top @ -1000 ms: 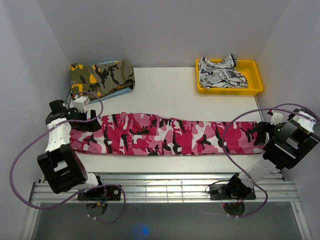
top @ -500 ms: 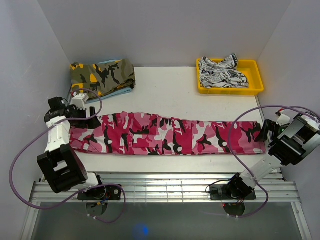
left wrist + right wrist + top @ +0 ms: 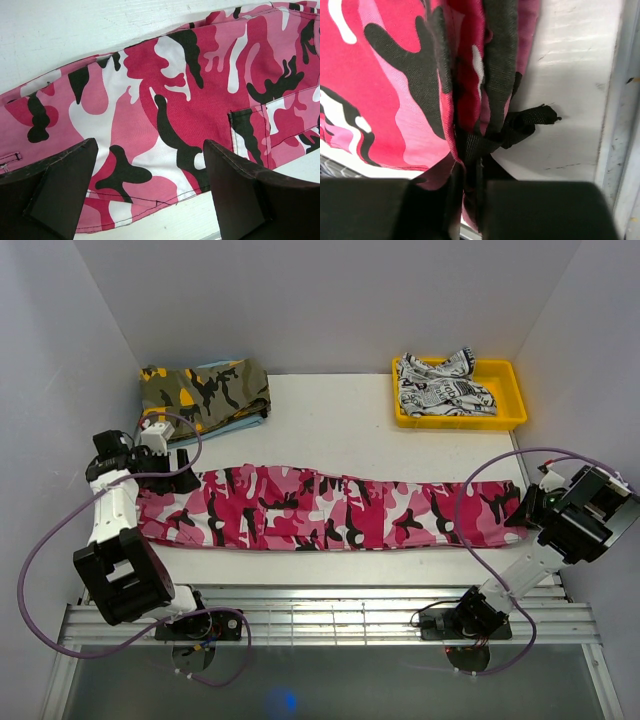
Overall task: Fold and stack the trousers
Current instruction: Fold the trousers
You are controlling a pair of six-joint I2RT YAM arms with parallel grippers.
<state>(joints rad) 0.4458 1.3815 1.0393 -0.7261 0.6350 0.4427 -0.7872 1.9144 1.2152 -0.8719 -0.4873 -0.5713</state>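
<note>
The trousers (image 3: 330,510), pink, white and black camouflage, lie stretched left to right across the white table. My left gripper (image 3: 172,480) hovers open over their left end; in the left wrist view its dark fingers (image 3: 60,185) stand wide apart over the hem of the trousers (image 3: 165,100). My right gripper (image 3: 527,508) is at the right end, shut on the bunched edge of the trousers (image 3: 470,90) and a black strap (image 3: 530,120), pinched between the jaws of the right gripper (image 3: 472,180).
An olive-and-orange camouflage garment (image 3: 205,392) lies folded at the back left. A yellow tray (image 3: 505,405) at the back right holds a white garment with black print (image 3: 440,385). White walls close in both sides; a metal rail (image 3: 330,615) runs along the near edge.
My right gripper has moved in to the trousers' right end and closed on the bunched cloth. The left gripper has barely shifted and stays open.
</note>
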